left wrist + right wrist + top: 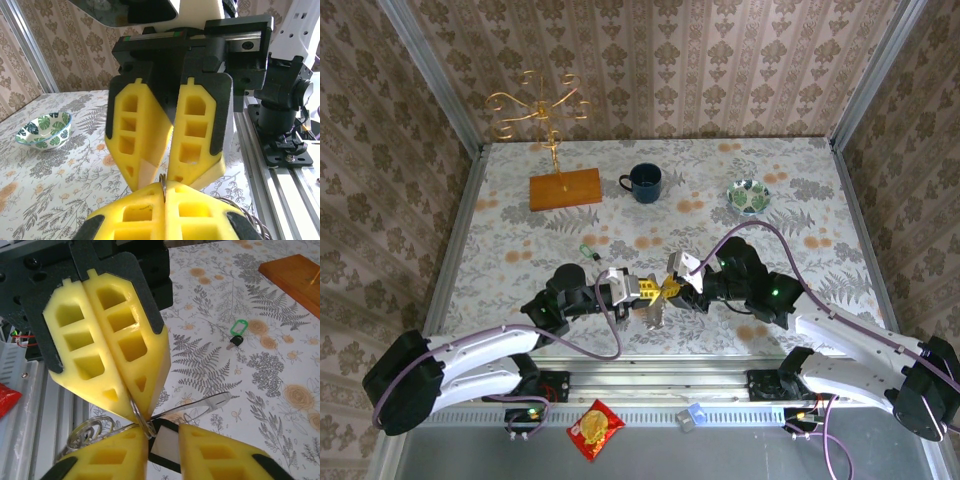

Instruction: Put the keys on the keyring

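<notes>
Partway at best, judging by the layout; nothing plainly threaded on yet. Well to the near side of the mug [644, 182], above the table's front edge: left gripper [640, 290] and right gripper [676, 282] set tip to tip. Pinching the keyring [142, 418] edge-on in the left fingers, pressed tight together on the thin wire; clamping, apparently, a dark-headed key [165, 447] in the right fingers, held slightly apart by its flat head, with a silvery blade jutting out beside it. Meeting point of that key and the ring tucked among the fingertips; cannot tell whether hooked on or merely touching. Left to do, as a judgement: working this key round the ring's split; then fetching the green key [586, 251], lying loose on the table between mug and grippers, to the mug's left, untouched.
</notes>
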Controlling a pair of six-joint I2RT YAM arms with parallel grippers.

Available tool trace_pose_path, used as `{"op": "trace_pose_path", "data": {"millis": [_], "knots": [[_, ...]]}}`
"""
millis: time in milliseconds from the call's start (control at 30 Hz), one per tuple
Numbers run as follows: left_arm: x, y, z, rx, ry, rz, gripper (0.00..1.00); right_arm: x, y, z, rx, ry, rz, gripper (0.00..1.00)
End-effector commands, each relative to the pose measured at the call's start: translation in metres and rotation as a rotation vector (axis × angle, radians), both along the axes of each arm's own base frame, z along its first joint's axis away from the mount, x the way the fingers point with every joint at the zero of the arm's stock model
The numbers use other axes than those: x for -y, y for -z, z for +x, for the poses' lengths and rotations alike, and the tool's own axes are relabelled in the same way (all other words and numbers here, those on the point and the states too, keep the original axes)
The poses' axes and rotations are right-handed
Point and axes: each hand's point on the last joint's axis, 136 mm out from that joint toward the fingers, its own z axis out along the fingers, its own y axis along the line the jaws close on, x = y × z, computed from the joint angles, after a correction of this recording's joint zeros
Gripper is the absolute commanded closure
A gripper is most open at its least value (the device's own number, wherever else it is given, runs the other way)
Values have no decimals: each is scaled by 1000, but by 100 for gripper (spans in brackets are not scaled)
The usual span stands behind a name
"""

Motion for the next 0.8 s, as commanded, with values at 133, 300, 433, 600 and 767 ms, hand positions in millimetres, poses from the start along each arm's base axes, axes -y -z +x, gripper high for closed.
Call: {"op": "trace_pose_path", "data": {"millis": [133,300,433,600,767], "knots": [[4,-19,-7,3,59,-72,100,-8,-18,2,48,-31,58,87],[3,-16,-7,-12,60,-66,100,-6,-18,-1,65,-44,44,95],[2,-11,0,-11,21,-41,96,-3,-10,-5,61,-76,-19,100],[1,-1,5,9,-8,38,83,2,-6,-9,61,-106,-92,100],[1,8,6,27,-6,118,87,5,-4,-13,58,-143,-172,100]]}}
